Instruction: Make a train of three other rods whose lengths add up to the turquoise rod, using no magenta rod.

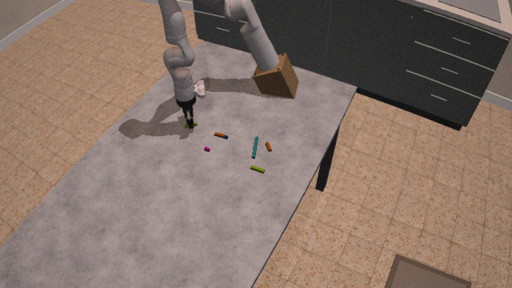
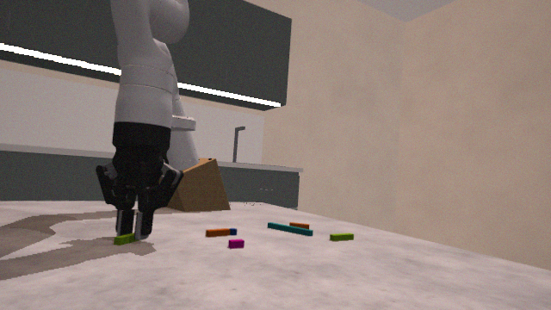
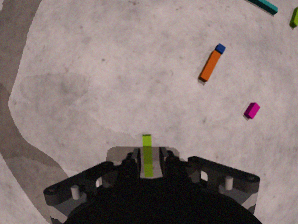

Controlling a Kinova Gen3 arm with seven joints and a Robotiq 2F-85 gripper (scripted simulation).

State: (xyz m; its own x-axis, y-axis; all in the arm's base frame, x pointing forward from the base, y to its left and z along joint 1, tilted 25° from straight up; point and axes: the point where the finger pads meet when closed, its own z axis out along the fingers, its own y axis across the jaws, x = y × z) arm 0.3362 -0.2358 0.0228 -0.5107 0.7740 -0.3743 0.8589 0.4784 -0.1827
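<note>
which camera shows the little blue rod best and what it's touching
The wrist view: the blue rod appears as a separate block butted against the end of an orange rod. The top view shows it as a tiny dark tip; the exterior view shows a small blue end.

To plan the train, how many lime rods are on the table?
2: one lime rod at the end effector, another lime rod lying beyond the turquoise rod. None seems hidden.
</note>
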